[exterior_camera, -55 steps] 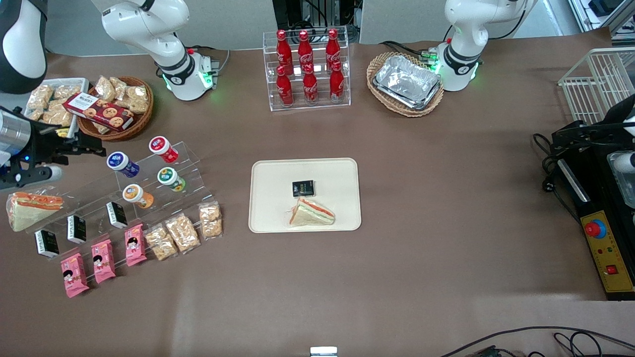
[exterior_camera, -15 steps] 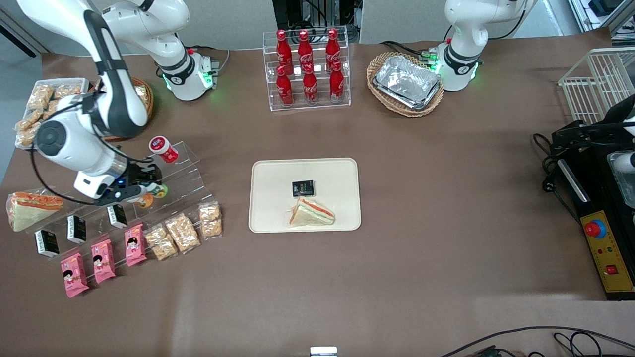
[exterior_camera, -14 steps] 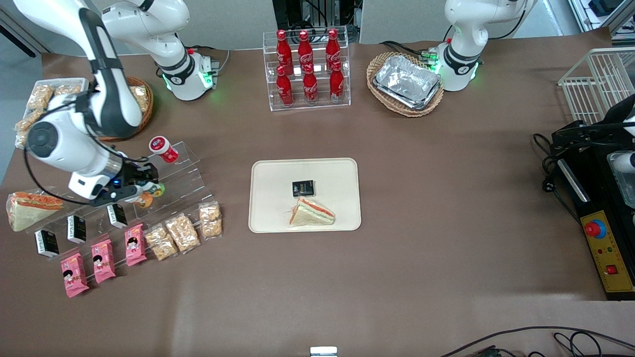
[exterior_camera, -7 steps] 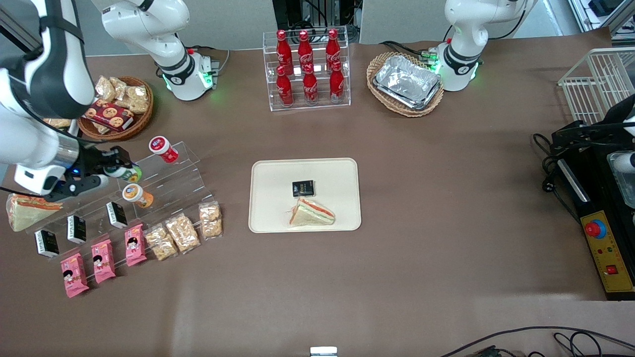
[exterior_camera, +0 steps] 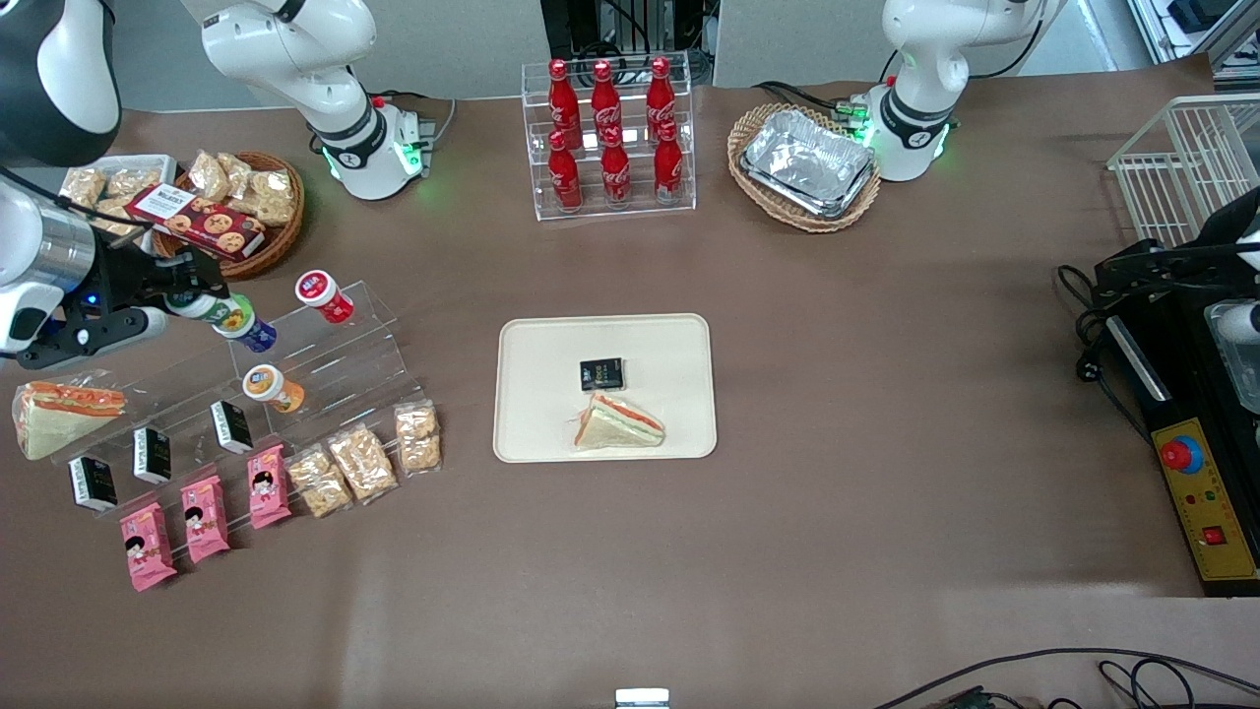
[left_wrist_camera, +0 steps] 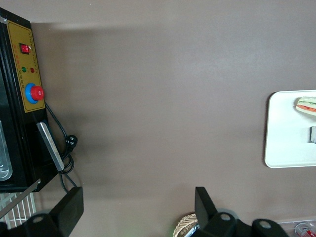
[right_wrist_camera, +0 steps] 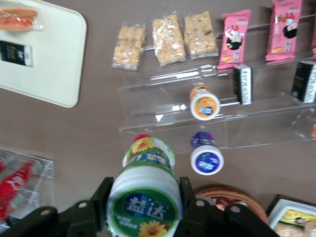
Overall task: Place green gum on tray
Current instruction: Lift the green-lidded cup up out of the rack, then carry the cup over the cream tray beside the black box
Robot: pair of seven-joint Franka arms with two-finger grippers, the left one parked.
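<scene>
My right gripper is shut on the green gum, a small bottle with a green-and-white lid. It hangs above the upper step of the clear acrylic stand, just over the blue-lidded bottle. In the right wrist view the green gum sits squeezed between both black fingers, lid toward the camera. The cream tray lies mid-table, well off toward the parked arm's end from the gripper, and is seen as the tray from the wrist.
On the tray lie a black packet and a wrapped sandwich. The stand also carries a red-lidded bottle, an orange-lidded bottle and black packets. Snack bags lie nearer the camera; a wicker basket stands farther away.
The gripper came down on the green gum on the stand, shut on it, and has lifted it off, drawing back toward the working arm's end and away from the camera.
</scene>
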